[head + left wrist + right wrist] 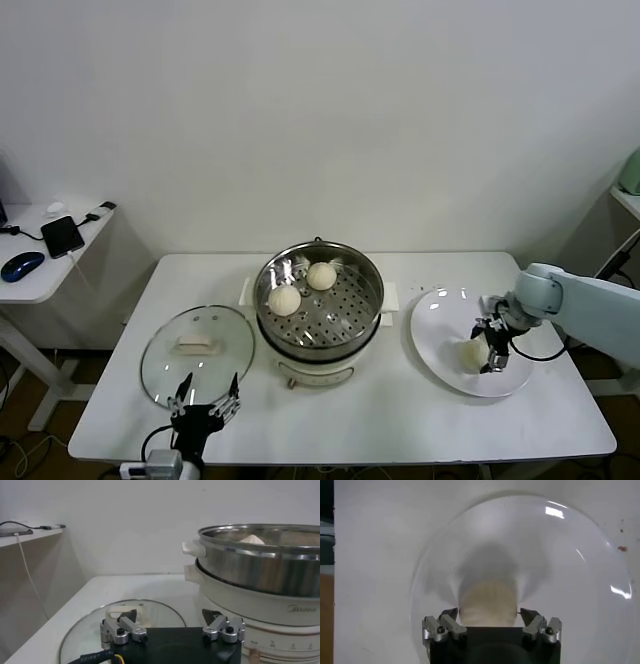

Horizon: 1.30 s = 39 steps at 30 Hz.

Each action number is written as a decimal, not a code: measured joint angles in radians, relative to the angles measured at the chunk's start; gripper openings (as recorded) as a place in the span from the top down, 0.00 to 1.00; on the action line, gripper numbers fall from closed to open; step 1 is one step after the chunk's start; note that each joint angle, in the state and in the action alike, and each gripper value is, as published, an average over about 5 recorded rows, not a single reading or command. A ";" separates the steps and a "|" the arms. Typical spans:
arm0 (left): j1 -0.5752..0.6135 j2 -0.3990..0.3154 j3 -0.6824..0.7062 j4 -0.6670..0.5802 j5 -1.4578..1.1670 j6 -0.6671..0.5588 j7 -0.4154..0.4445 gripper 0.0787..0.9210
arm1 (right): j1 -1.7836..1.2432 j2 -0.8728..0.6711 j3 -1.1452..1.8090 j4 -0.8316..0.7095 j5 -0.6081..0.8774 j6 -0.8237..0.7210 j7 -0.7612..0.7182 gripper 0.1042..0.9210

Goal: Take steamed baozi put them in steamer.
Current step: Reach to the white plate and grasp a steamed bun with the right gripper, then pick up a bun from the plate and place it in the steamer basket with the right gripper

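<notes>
Two steamed baozi (285,298) (321,275) lie on the perforated tray of the steel steamer (370,290) at mid-table. A third cream-white baozi (466,352) rests on the white plate (440,310) to the right. My right gripper (478,358) is down over it. In the right wrist view its fingers (449,615) stand on both sides of that baozi (487,600), close to its sides, with a thin gap at one finger: right gripper (489,612) open. My left gripper (205,392) waits open at the table's front edge, nothing between its fingers.
The round glass lid (196,355) lies flat left of the steamer, just beyond the left gripper (170,615). The steamer's wall (260,565) rises close beside it. A side table with a phone (62,235) stands at far left.
</notes>
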<state>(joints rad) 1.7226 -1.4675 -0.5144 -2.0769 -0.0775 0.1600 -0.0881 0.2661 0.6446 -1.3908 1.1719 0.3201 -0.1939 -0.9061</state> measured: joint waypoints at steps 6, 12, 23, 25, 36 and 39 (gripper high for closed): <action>0.001 -0.001 0.003 -0.003 0.002 0.000 0.000 0.12 | 0.008 0.007 0.004 -0.002 0.009 0.014 -0.017 0.33; 0.005 -0.003 0.007 -0.012 0.007 0.000 0.001 0.12 | 0.058 0.003 -0.019 0.004 0.013 0.037 -0.051 0.35; 0.018 0.017 0.010 -0.028 -0.004 -0.011 -0.001 0.12 | 0.414 0.125 -0.161 0.015 0.113 0.182 -0.144 0.35; 0.015 0.017 0.013 -0.028 -0.004 -0.009 0.000 0.12 | 0.483 0.171 -0.178 0.021 0.131 0.230 -0.161 0.35; -0.004 0.006 0.015 -0.016 0.001 -0.001 0.003 0.12 | 0.626 0.435 -0.180 0.130 0.109 0.489 -0.196 0.35; -0.006 0.000 0.012 -0.013 0.002 0.000 0.003 0.12 | 0.602 0.488 -0.174 0.147 0.060 0.547 -0.186 0.35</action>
<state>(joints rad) 1.7167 -1.4679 -0.5026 -2.0902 -0.0757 0.1605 -0.0853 0.8685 1.1330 -1.5653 1.3189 0.3805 0.3534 -1.0922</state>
